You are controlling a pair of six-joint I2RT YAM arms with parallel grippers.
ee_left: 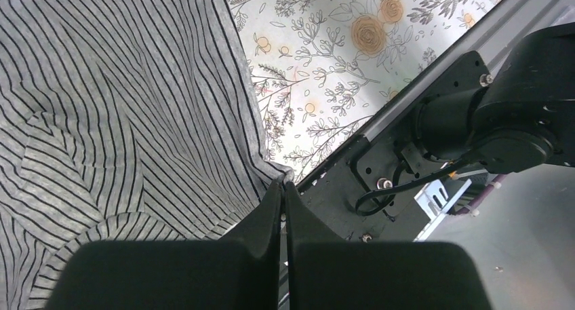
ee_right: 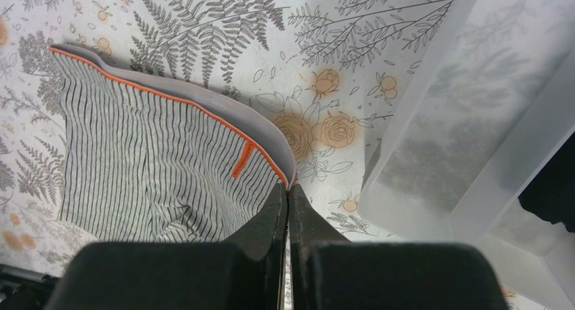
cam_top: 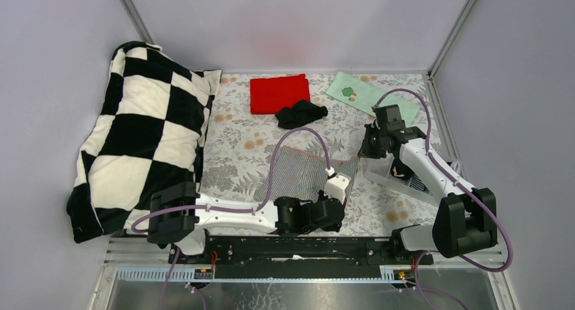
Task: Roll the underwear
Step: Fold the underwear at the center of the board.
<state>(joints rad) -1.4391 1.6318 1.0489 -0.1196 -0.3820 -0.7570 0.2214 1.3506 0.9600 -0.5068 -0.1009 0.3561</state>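
We count two pairs of underwear: one grey striped pair (cam_top: 298,173) and one black pair (cam_top: 300,113). We also count one red cloth (cam_top: 278,93), one pale green cloth (cam_top: 359,93), one checkered pillow (cam_top: 142,133), one floral sheet (cam_top: 241,140), one translucent bin (cam_top: 380,176), and two arms, the left arm (cam_top: 230,211) and the right arm (cam_top: 434,167).

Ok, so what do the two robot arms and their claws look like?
The left arm and right arm each have white links, chunky black joint housings and a looping mauve cable. The left claw and right claw have matte black tapered fingers.
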